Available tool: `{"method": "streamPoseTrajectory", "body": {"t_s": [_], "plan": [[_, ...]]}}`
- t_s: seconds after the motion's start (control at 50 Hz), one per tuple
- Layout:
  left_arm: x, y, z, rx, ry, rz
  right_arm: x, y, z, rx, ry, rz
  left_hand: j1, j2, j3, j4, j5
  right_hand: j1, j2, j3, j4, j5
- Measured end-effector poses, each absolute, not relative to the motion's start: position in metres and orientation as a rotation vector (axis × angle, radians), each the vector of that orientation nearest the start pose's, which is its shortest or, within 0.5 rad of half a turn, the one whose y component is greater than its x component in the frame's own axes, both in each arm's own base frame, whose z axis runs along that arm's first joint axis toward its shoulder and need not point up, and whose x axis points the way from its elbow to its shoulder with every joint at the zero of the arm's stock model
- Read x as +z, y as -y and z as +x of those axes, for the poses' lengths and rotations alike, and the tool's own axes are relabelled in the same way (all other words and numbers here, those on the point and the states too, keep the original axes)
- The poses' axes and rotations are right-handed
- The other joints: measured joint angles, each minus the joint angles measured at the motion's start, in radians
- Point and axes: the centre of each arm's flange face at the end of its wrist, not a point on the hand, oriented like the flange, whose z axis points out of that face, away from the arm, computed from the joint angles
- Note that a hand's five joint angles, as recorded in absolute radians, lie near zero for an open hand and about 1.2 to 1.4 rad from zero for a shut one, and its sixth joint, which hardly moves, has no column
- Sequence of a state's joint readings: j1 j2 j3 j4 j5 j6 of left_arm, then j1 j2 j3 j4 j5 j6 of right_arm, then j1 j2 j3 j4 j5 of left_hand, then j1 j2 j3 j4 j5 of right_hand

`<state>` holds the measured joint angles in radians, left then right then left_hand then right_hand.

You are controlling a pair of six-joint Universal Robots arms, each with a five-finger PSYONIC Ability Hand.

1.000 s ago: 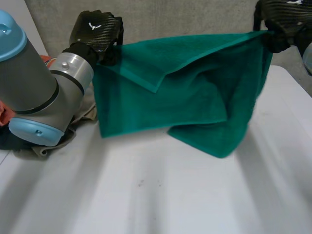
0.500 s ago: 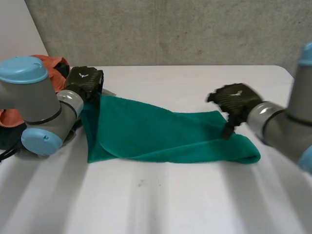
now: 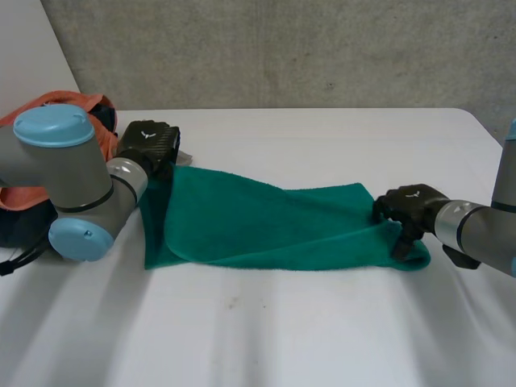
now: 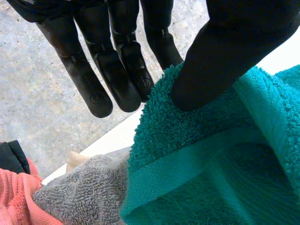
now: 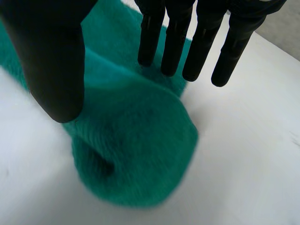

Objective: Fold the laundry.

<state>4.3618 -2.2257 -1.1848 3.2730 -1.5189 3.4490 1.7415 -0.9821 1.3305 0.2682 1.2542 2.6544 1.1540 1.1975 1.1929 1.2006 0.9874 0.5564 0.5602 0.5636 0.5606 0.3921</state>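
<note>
Teal towel (image 3: 274, 230) lies flat on the white table (image 3: 266, 339), folded into a long band, its right end a soft rounded loop. Left hand (image 3: 147, 145) pinches the far left corner between thumb and fingers; right hand (image 3: 409, 208) hangs slack-fingered at the loop.

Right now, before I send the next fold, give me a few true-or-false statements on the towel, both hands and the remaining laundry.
1. The green towel hangs in the air between the hands. False: it lies on the white table.
2. The right hand is at the towel's folded end, fingers straight. True.
3. The left hand is at the towel's corner, thumb on the cloth. True.
4. The laundry pile sits beside the right arm. False: it is beside the left arm.
</note>
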Motion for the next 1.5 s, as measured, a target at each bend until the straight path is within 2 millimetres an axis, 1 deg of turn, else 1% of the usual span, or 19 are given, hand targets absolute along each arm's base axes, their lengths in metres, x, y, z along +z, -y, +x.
{"method": "streamPoseTrajectory", "body": {"t_s": [0.18, 0.24, 0.3, 0.38, 0.46, 0.54, 0.62, 0.74, 0.88, 1.0, 1.08, 1.14, 1.18, 1.24, 1.26, 1.28, 1.34, 1.42, 1.5], "plan": [[0.185, 0.356, -0.274, -2.075, -2.302, 0.837, 0.148, 0.336, 0.223, -1.373, -2.428, -1.024, 0.000, 0.000, 0.000, 0.000, 0.000, 0.101, 0.099, 0.097, 0.098, 0.092], [0.184, 0.355, -0.273, -2.068, -2.310, 0.837, 0.143, 0.339, 0.222, -1.367, -2.453, -1.026, 0.000, 0.000, 0.000, 0.000, 0.000, 0.478, 0.484, 0.472, 0.475, 0.446], [0.187, 0.352, -0.272, -2.065, -2.314, 0.837, 0.146, 0.341, 0.219, -1.392, -2.475, -1.024, 0.000, 0.000, 0.000, 0.000, 0.000, 0.572, 0.615, 0.604, 0.620, 0.590], [0.201, 0.346, -0.270, -2.065, -2.318, 0.836, 0.175, 0.342, 0.215, -1.509, -2.466, -1.012, 0.000, 0.000, 0.000, 0.000, 0.000, 0.572, 0.614, 0.614, 0.633, 0.590], [0.223, 0.336, -0.267, -2.069, -2.319, 0.835, 0.222, 0.335, 0.209, -1.675, -2.418, -0.996, 0.000, 0.000, 0.000, 0.000, 0.000, 0.572, 0.615, 0.616, 0.634, 0.590], [0.255, 0.318, -0.260, -2.070, -2.323, 0.834, 0.289, 0.315, 0.190, -1.868, -2.372, -0.998, 0.000, 0.000, 0.000, 0.000, 0.000, 0.572, 0.615, 0.622, 0.636, 0.590], [0.275, 0.299, -0.254, -2.041, -2.348, 0.849, 0.320, 0.298, 0.169, -1.944, -2.405, -1.051, 0.000, 0.000, 0.000, 0.000, 0.000, 0.572, 0.615, 0.622, 0.636, 0.590], [0.282, 0.265, -0.252, -1.910, -2.485, 0.975, 0.334, 0.277, 0.147, -1.938, -2.508, -1.249, 0.000, 0.000, 0.000, 0.000, 0.000, 0.572, 0.615, 0.622, 0.636, 0.590], [0.263, 0.248, -0.256, -1.761, -2.636, 1.124, 0.317, 0.276, 0.146, -1.829, -2.549, -1.352, 0.000, 0.000, 0.000, 0.000, 0.000, 0.571, 0.615, 0.622, 0.636, 0.590], [0.229, 0.277, -0.268, -1.739, -2.654, 1.145, 0.276, 0.302, 0.163, -1.719, -2.536, -1.337, 0.000, 0.001, 0.001, 0.000, 0.000, 0.571, 0.615, 0.625, 0.636, 0.590], [0.227, 0.326, -0.283, -1.931, -2.494, 1.072, 0.266, 0.337, 0.180, -1.902, -2.495, -1.268, 0.000, 0.001, 0.001, 0.000, 0.000, 0.571, 0.615, 0.625, 0.636, 0.590], [0.248, 0.359, -0.291, -2.141, -2.303, 0.973, 0.282, 0.363, 0.187, -2.167, -2.423, -1.154, 0.000, 0.001, 0.001, 0.000, 0.000, 0.571, 0.615, 0.625, 0.636, 0.590], [0.280, 0.383, -0.297, -2.342, -2.096, 0.864, 0.307, 0.382, 0.191, -2.448, -2.299, -1.001, 0.000, 0.001, 0.001, 0.000, 0.000, 0.571, 0.615, 0.625, 0.636, 0.590], [0.318, 0.398, -0.299, -2.530, -1.877, 0.747, 0.341, 0.395, 0.193, -2.749, -2.094, -0.798, 0.000, 0.001, 0.001, 0.001, 0.000, 0.571, 0.615, 0.625, 0.636, 0.590], [0.318, 0.398, -0.299, -2.530, -1.877, 0.747, 0.341, 0.395, 0.193, -2.749, -2.094, -0.798, 0.000, 0.001, 0.001, 0.001, 0.000, 0.571, 0.615, 0.625, 0.636, 0.590], [0.347, 0.401, -0.299, -2.647, -1.730, 0.672, 0.367, 0.397, 0.193, -2.934, -1.909, -0.653, 0.000, 0.001, 0.001, 0.001, 0.000, 0.571, 0.615, 0.625, 0.637, 0.590], [0.371, 0.399, -0.299, -2.738, -1.626, 0.616, 0.393, 0.390, 0.195, -3.077, -1.710, -0.531, 0.000, 0.001, 0.001, 0.001, 0.000, 0.571, 0.615, 0.625, 0.637, 0.590], [0.380, 0.392, -0.298, -2.775, -1.632, 0.599, 0.400, 0.380, 0.197, -3.112, -1.626, -0.502, 0.000, 0.001, 0.001, 0.001, 0.000, 0.571, 0.615, 0.625, 0.637, 0.590], [0.367, 0.383, -0.295, -2.727, -1.759, 0.628, 0.383, 0.374, 0.199, -3.048, -1.696, -0.561, 0.000, 0.002, 0.001, 0.001, 0.004, 0.571, 0.615, 0.625, 0.637, 0.600]]}}
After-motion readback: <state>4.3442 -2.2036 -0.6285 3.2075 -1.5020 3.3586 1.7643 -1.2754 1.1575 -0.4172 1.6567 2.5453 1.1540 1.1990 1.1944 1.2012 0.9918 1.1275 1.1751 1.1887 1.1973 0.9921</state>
